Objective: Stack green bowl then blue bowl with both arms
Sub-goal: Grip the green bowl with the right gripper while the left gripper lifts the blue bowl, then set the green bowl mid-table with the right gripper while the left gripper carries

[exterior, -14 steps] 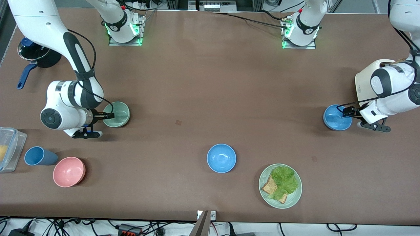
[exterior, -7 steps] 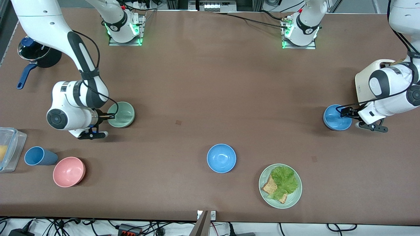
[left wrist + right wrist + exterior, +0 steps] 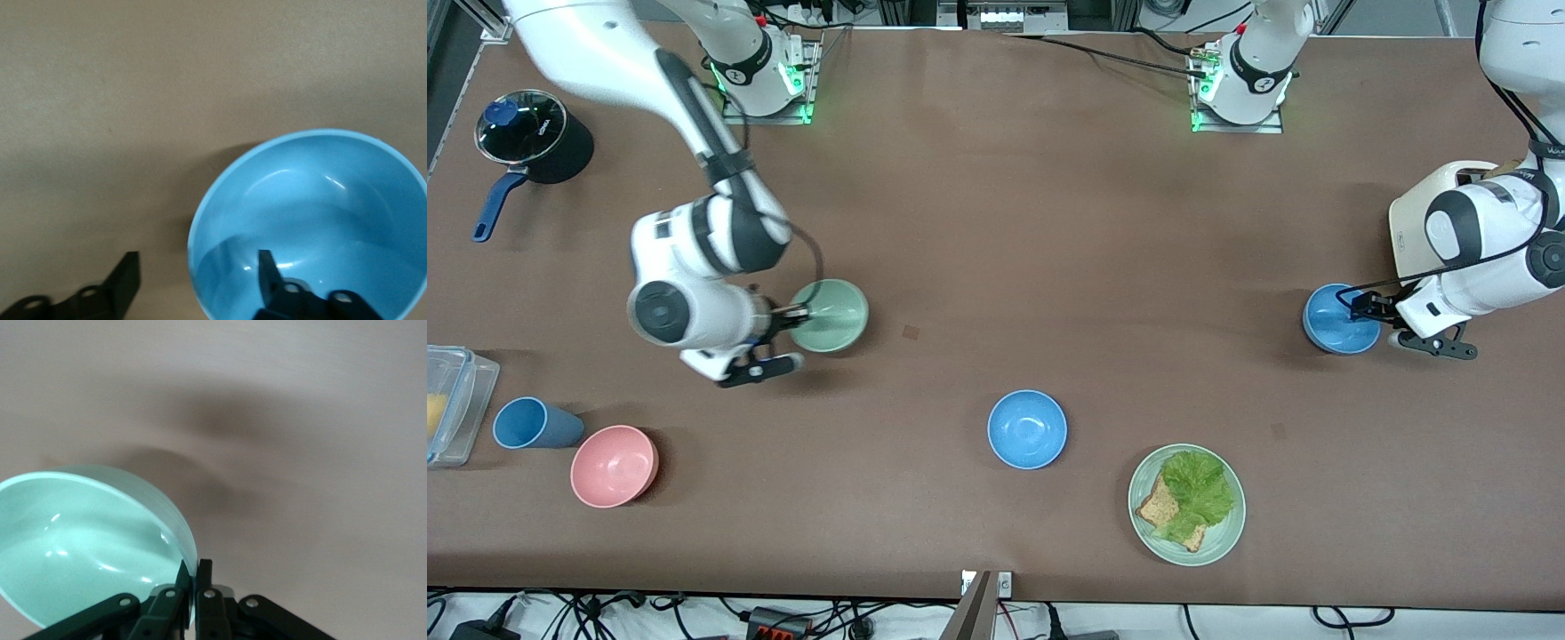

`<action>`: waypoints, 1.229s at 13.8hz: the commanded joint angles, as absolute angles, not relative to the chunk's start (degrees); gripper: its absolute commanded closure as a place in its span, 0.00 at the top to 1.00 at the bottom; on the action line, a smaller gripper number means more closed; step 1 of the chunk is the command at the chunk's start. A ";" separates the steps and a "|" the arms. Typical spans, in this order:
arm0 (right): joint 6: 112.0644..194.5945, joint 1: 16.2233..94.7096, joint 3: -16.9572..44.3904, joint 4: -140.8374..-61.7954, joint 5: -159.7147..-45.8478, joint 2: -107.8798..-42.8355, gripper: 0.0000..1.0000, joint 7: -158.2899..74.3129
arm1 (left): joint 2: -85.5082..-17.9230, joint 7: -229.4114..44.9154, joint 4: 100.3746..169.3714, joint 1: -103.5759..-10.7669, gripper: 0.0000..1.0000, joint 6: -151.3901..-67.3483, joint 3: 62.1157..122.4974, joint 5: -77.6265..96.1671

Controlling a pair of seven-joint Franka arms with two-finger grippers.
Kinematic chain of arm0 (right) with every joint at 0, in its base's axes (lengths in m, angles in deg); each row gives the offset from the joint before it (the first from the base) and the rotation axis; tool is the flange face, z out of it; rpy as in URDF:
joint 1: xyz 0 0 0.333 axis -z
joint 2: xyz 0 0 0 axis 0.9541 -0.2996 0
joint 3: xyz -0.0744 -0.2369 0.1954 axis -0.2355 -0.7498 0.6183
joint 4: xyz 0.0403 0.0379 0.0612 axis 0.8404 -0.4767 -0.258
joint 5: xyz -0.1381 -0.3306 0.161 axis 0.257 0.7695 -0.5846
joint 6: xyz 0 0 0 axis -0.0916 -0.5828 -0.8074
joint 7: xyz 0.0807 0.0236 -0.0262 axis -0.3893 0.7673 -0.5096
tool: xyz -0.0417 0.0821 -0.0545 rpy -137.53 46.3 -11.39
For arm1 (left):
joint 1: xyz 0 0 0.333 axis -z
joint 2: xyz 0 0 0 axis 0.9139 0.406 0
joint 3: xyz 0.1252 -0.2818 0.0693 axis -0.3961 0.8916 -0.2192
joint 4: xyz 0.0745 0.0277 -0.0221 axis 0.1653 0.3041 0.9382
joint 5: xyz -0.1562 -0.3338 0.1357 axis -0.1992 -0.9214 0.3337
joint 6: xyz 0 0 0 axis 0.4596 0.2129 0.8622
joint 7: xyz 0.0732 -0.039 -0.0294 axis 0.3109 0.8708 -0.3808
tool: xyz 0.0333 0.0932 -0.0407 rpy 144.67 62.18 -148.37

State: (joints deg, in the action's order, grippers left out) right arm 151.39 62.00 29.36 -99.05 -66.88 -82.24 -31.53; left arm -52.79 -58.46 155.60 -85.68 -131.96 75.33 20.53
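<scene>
My right gripper point(image 3: 799, 314) is shut on the rim of the green bowl point(image 3: 831, 316) and holds it tilted just above the table; the right wrist view shows the rim of the green bowl point(image 3: 80, 547) pinched at my right gripper point(image 3: 195, 577). My left gripper point(image 3: 1358, 307) is open at a blue bowl point(image 3: 1336, 320) that sits at the left arm's end of the table. In the left wrist view my left gripper point(image 3: 197, 263) straddles the rim of the blue bowl point(image 3: 313, 200), one finger inside, one outside. A second blue bowl point(image 3: 1027, 428) sits mid-table, nearer the front camera.
A pale-green plate point(image 3: 1227, 533) with a sandwich and lettuce lies beside the middle blue bowl. A pink bowl point(image 3: 615, 465), blue cup point(image 3: 529, 423), clear container point(image 3: 454, 400) and black pot point(image 3: 532, 138) stand at the right arm's end. A white toaster point(image 3: 1427, 213) stands by the left arm.
My right arm has carried the green bowl toward the middle of the table. My left gripper has stayed at the blue bowl's rim, shifting only slightly.
</scene>
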 commanded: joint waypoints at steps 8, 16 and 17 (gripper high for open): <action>151.26 44.00 29.71 -94.05 -69.26 -88.71 0.00 -9.98 | -52.81 -57.50 155.22 -87.23 0.03 -128.81 77.06 14.49; 157.95 43.82 29.63 -93.53 -75.16 -91.62 0.80 -9.54 | -54.13 -59.51 142.49 -86.79 0.00 -104.74 80.21 9.91; 157.25 44.35 29.62 -91.96 -75.08 -91.36 1.00 -9.53 | -54.83 -61.08 142.30 -86.79 0.00 -102.44 81.18 9.83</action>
